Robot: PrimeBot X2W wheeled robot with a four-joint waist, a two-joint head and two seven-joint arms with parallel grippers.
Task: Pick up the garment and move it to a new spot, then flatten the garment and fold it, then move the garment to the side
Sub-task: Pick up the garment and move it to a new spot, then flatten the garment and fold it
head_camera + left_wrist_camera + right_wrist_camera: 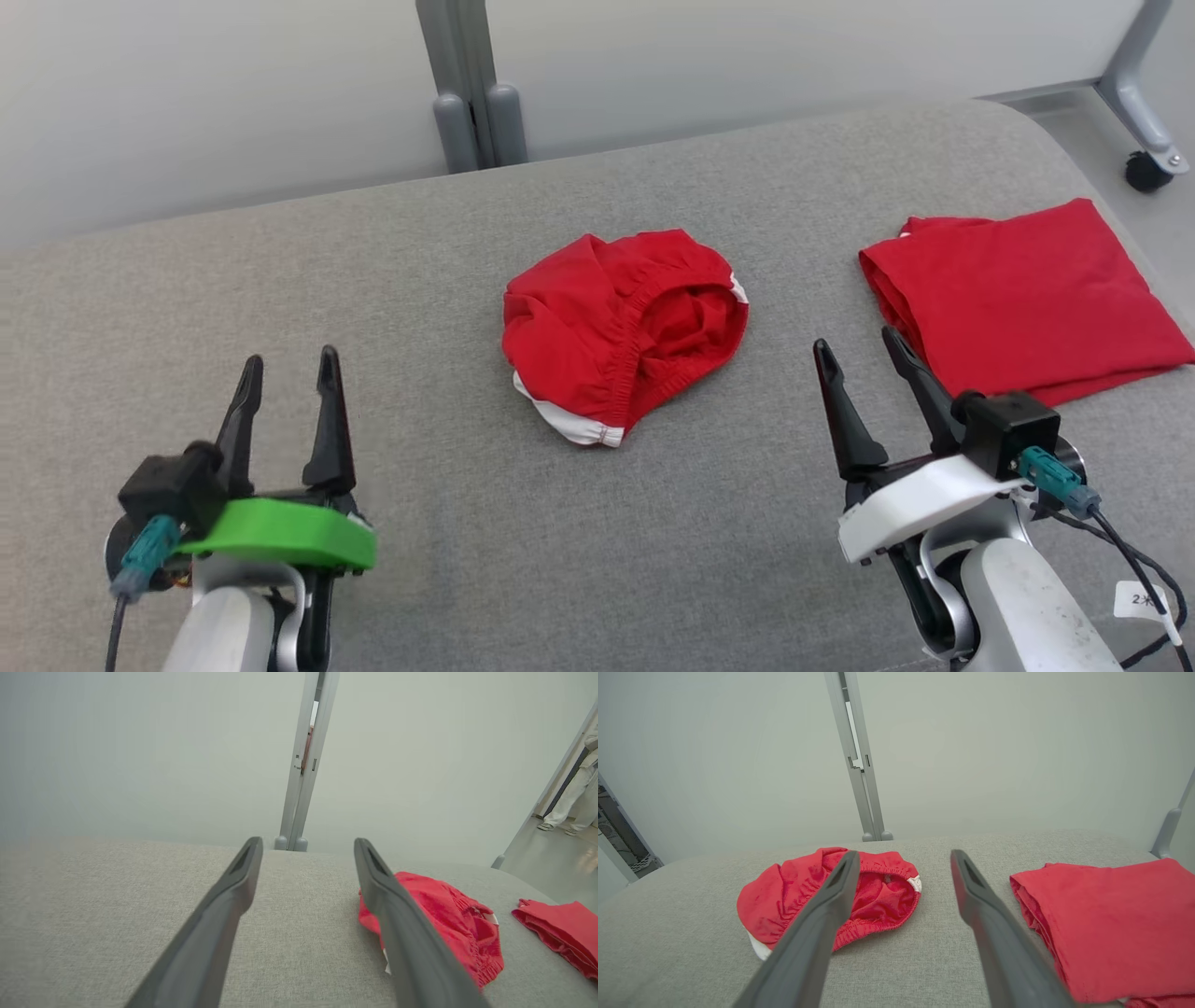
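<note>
Head view, catalogue of the grey surface (597, 523) and its surroundings.

1. Writing: a white tag (1141, 598) on the right arm's cable is marked "2" plus a second character too small to read.

2. Garment (621, 331): red and crumpled, with the elastic waistband gaping upward and white trim at the near edge and far-right edge. It lies mid-surface, between the two grippers and farther out than both, touched by neither.

3. Folded cloth (1018, 299): red, flat and roughly square, at the right end of the surface, well apart from the garment.

4. Left gripper (290, 357): green mount with a teal plug. The fingers are spread with nothing between them, over bare surface to the left of the garment. In the left wrist view, its right finger hides part of the garment's left side.

5. Right gripper (856, 339): white mount with a teal plug, released and empty. In the head view, one finger overlaps the near-left edge of the folded cloth. In the right wrist view, one finger crosses in front of the garment.

6. Background: a grey post (471, 93) stands between pale wall panels at the far edge. A caster (1146, 172) sits on the floor at the upper right. In the left wrist view, a person's legs (571, 798) in pale trousers and shoes show at the far right.
</note>
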